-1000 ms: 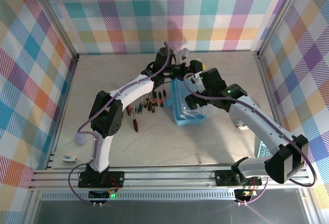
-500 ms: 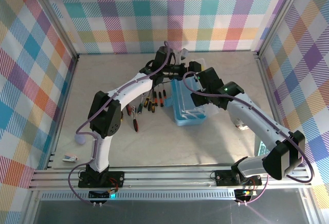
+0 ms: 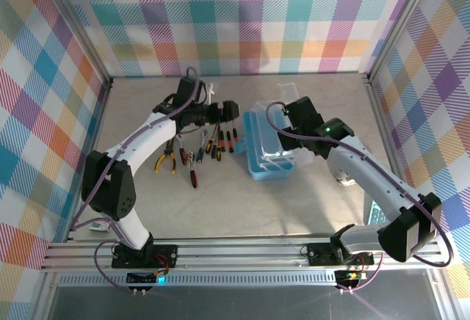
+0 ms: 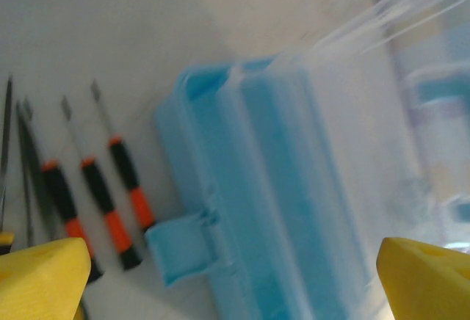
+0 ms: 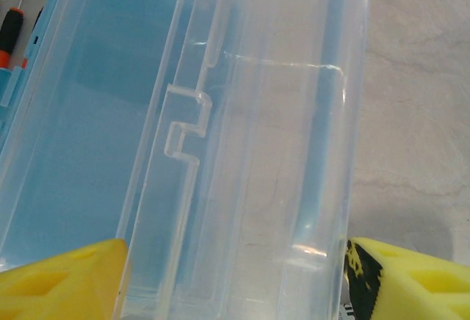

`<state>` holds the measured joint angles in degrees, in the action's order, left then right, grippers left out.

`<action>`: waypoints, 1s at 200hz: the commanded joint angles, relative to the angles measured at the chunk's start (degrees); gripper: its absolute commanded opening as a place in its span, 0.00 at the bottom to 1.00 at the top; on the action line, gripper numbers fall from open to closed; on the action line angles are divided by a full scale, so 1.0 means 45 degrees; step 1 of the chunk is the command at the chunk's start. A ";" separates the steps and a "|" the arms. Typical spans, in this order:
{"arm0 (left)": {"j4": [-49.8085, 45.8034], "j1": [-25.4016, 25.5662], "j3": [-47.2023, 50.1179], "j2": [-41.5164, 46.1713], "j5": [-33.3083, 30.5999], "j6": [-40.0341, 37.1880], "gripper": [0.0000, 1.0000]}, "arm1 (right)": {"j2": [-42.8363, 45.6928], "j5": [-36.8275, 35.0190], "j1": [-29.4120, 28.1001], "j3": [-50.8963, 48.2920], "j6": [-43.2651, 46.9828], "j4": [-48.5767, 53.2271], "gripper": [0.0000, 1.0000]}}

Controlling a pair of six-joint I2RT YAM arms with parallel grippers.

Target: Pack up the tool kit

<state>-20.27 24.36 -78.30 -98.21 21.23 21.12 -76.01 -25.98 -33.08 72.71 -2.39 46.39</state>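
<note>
Left claw (image 3: 233, 111) farther left; one case (image 3: 266, 160)

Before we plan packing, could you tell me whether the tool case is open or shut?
Open: the clear lid is swung off the blue base, with the table visible through it.

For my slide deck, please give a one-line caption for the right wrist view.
Yellow jaws flank the clear lid of the open light blue case, on a pale table.

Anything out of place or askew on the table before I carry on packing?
Nothing stands out. The blue case sits open, its clear lid to the right, and the tools lie in a row left of it.
</note>
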 commanded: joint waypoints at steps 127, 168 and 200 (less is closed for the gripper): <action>0.0228 0.1247 -0.0236 -0.3228 -0.0002 0.0186 1.00 | 0.1281 0.0177 0.0614 -0.0764 -0.0347 0.0096 0.76; 0.0186 0.1266 -0.0234 -0.3263 0.0031 0.0165 1.00 | 0.1375 -0.0070 0.2151 -0.0995 -0.0695 0.0585 0.76; 0.0081 0.1266 -0.0293 -0.3311 -0.0007 0.0125 1.00 | 0.1863 0.0206 0.3194 -0.1149 -0.0563 0.0511 0.76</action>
<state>-19.27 29.61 -77.93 -112.36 20.91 21.63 -70.52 -25.47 -20.88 68.05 -4.12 47.70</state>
